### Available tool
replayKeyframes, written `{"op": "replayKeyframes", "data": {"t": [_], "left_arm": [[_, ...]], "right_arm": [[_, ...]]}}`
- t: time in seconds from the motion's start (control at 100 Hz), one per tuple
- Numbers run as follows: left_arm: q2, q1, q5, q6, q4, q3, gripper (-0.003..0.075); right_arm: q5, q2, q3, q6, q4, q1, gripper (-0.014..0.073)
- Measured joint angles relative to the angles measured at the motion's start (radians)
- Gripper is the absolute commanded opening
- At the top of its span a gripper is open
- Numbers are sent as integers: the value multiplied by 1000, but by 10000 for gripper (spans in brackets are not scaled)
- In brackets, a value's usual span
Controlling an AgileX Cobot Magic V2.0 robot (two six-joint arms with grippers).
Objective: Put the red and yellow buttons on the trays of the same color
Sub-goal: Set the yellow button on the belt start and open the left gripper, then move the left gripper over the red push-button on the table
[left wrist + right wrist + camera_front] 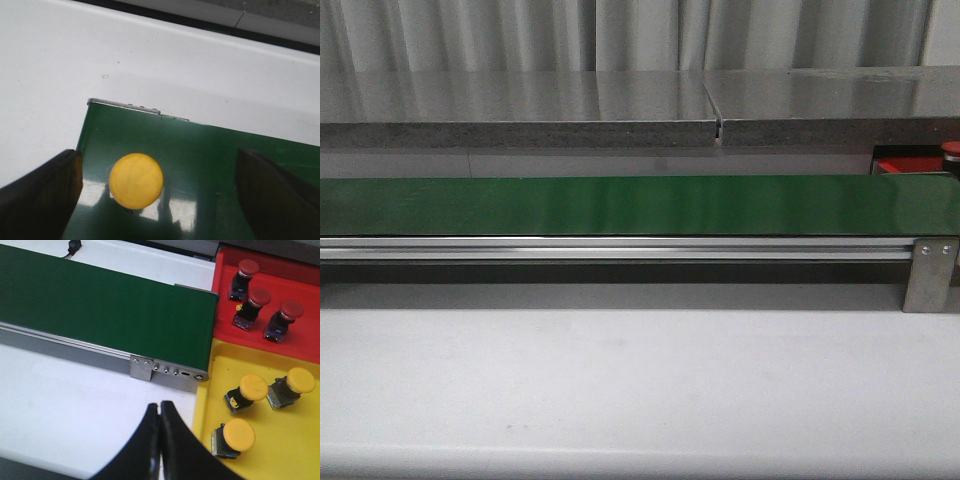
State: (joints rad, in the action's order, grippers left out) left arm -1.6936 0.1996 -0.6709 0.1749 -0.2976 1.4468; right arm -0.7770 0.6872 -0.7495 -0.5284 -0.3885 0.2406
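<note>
A yellow button (136, 180) lies cap-up on the green belt (210, 170) close to the belt's end. My left gripper (159, 160) hangs open over it, one dark finger (40, 200) on each side and neither touching the button. My right gripper (160, 409) is shut on nothing above the white table, beside the yellow tray (290, 455). That tray holds three yellow buttons (253, 387). The red tray (305, 342) beyond it holds three red buttons (259, 296). The front view shows only a corner of the red tray (905, 166) and neither gripper.
The green belt (620, 205) runs across the table on an aluminium rail (620, 248) with a metal end bracket (142, 367). Both trays butt against the belt's end. A grey shelf (520, 110) stands behind the belt. White tabletop (620, 380) lies in front.
</note>
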Motion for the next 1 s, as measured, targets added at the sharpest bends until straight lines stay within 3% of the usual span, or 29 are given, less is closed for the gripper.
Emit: {"op": "replayKeyframes", "data": {"t": [0.17, 0.64, 1.0], "left_arm": [[68, 34, 0, 0, 34, 0, 610], [70, 317, -6, 0, 45, 0, 606], [-101, 346, 13, 0, 50, 0, 606]], "right_arm": [[0, 0, 0, 0, 0, 0, -118], [0, 0, 0, 0, 0, 0, -118], [0, 0, 0, 0, 0, 0, -118]]}}
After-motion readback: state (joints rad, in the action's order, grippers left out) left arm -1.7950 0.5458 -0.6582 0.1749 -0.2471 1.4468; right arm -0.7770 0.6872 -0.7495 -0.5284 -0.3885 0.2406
